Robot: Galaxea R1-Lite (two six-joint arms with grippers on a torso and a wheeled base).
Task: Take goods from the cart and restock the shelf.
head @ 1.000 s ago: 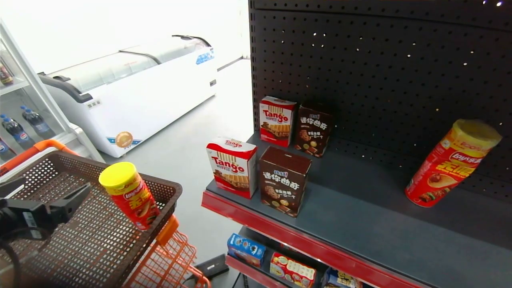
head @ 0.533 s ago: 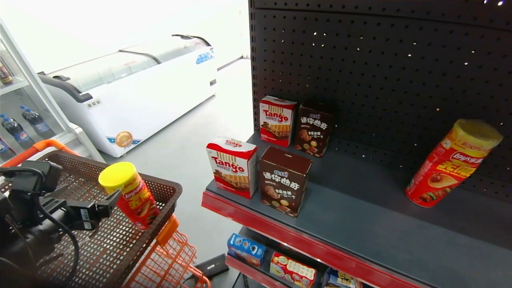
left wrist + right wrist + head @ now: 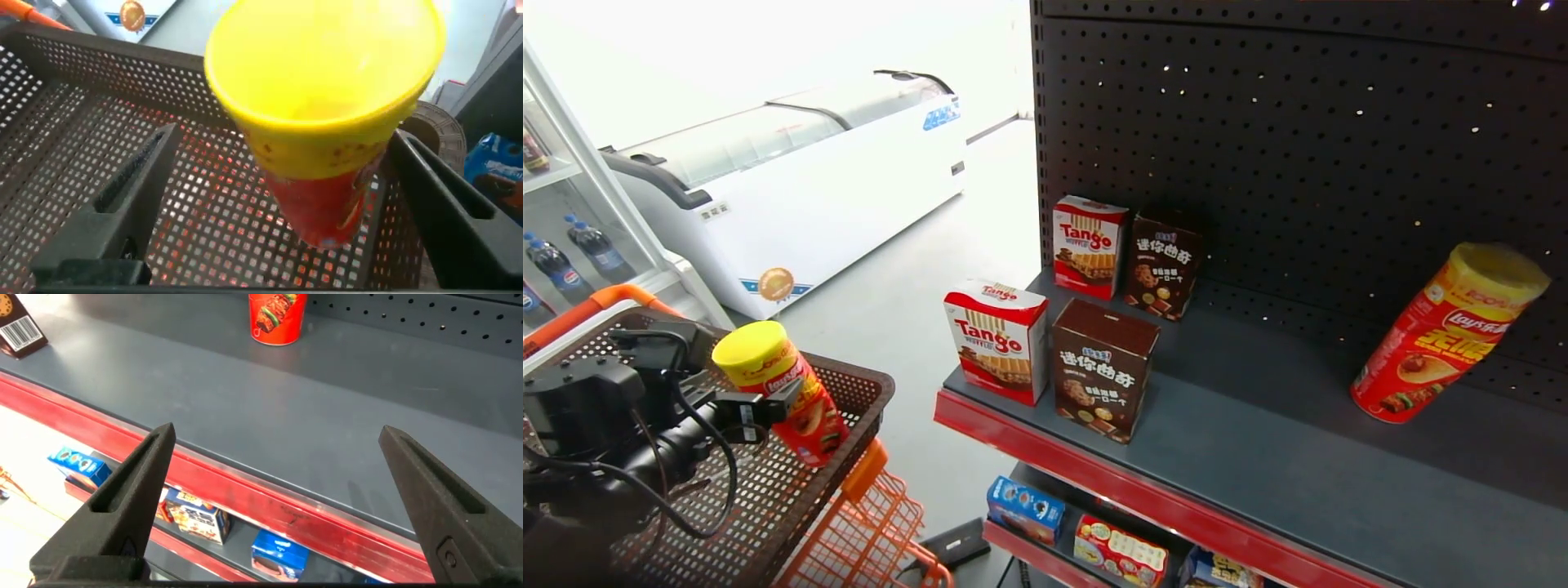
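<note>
Left claw (image 3: 772, 390) is in the basket (image 3: 870, 384), one finger across the front of a tilted can (image 3: 809, 425) by the basket's shelf-side rim. The shelf (image 3: 1258, 441) has a red box (image 3: 996, 339) and a brown box (image 3: 1103, 367) at its front left corner, with a rear red box (image 3: 1089, 245) and a rear brown box (image 3: 1164, 261) behind them. A second can (image 3: 1441, 339) stands in front of the pegboard (image 3: 1298, 147) further right.

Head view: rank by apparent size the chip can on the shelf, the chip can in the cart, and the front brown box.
1. Shelf chip can, clearly the largest.
2. Front brown box.
3. Cart chip can.
The last two look close, and the cart chip can is partly covered, so that order is unsure.
</note>
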